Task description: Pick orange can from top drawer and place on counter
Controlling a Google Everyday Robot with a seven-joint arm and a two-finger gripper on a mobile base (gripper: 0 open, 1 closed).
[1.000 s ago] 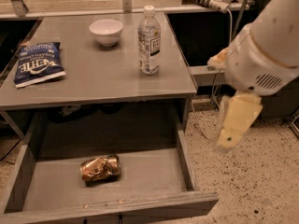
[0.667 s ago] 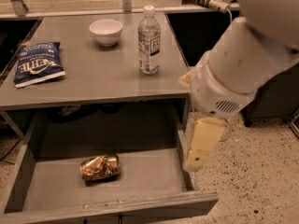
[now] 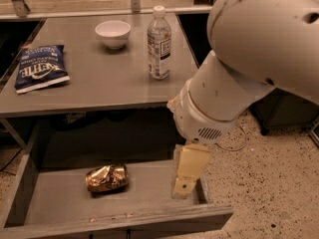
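So the top drawer (image 3: 60, 205) was pulled open at the front, and the orange can (image 3: 106, 178), crushed and lying on its side, sat on the drawer floor a bit left of middle. The gripper (image 3: 188, 176) hung low at the drawer's right end, off to the can's right and not touching it. Honestly couldn't tell if the claw was released or clenched from this angle. Further back, the counter (image 3: 99, 78) had a blue chip bag (image 3: 40, 73), a water bottle (image 3: 159, 44) and a white bowl (image 3: 113, 34) on it. My read: nothing was picked up yet, so the grab, the lift and the set-down on the counter were all left to do.
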